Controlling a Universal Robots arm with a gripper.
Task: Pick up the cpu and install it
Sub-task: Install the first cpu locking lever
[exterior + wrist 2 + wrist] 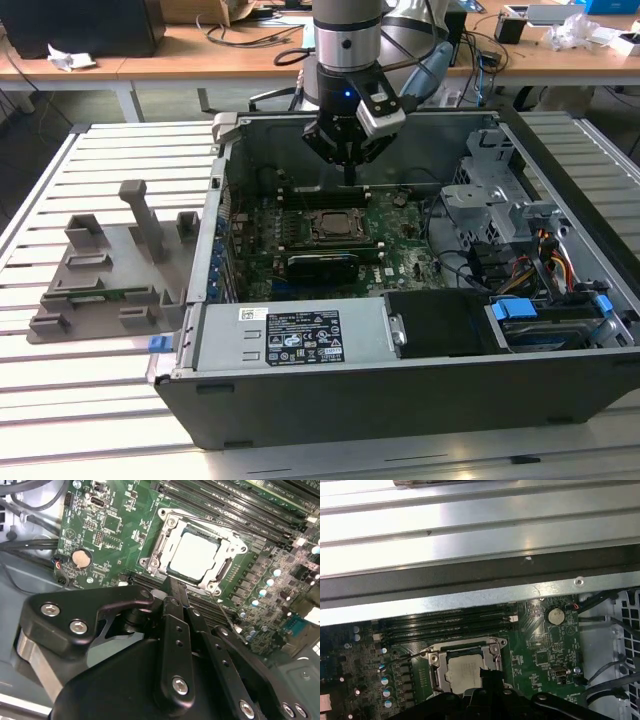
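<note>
Black gripper [172, 587] above square, silvery cpu [195, 555].

Dull silvery cpu [195, 555], green motherboard [115, 525], black gripper [175, 592], grey case [300, 385]

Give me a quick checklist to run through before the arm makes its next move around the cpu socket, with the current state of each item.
1. cpu lying inside the socket frame: ok, the silvery top shows within the frame in both wrist views.
2. cpu seated flat and fully home: cannot tell.
3. End effector positioned above the motherboard, just behind the socket: ok in the exterior view.
4. End effector carrying nothing: ok, its tips are shut with nothing between them.
5. Socket frame open, with no cover over the cpu: ok, the metal top is exposed.
6. Cables clear of the socket: ok, they run along the case side, away from it.
</note>
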